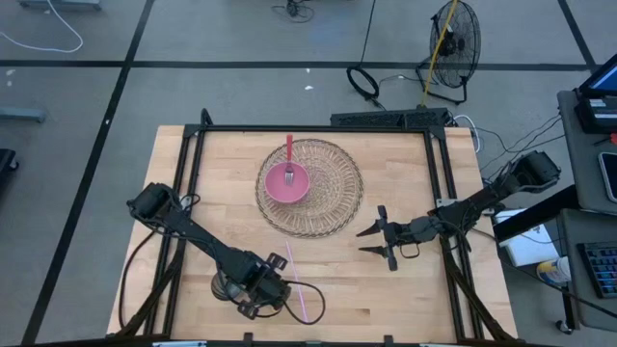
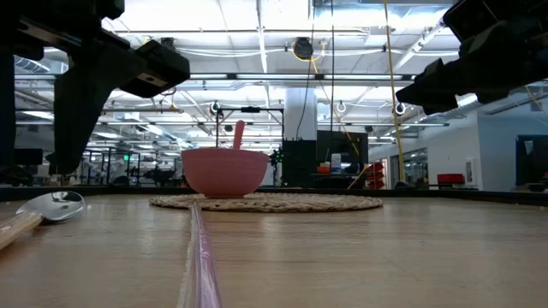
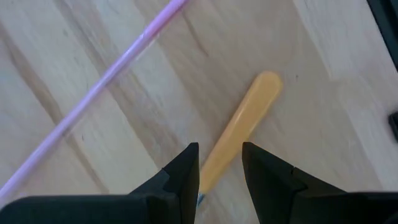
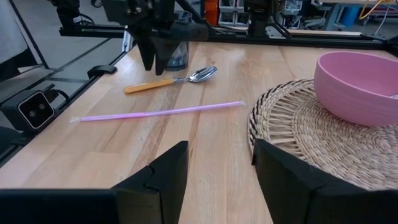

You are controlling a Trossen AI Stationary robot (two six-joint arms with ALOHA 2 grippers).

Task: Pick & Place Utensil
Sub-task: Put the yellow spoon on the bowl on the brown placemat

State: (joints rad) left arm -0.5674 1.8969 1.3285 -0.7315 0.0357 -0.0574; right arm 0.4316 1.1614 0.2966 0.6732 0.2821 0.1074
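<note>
My left fingers (image 3: 219,177) hang open astride the spoon (image 3: 239,135)'s stiff, light, slick handle — grip mid-handle.

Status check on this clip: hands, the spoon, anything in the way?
Left hand open, poised over the spoon handle, no grip. Right hand open, idle beside the woven mat. Pink straw lies apart from the spoon.

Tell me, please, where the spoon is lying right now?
The spoon lies on the table's left near edge, under the left end effector, beside the pink straw.
</note>
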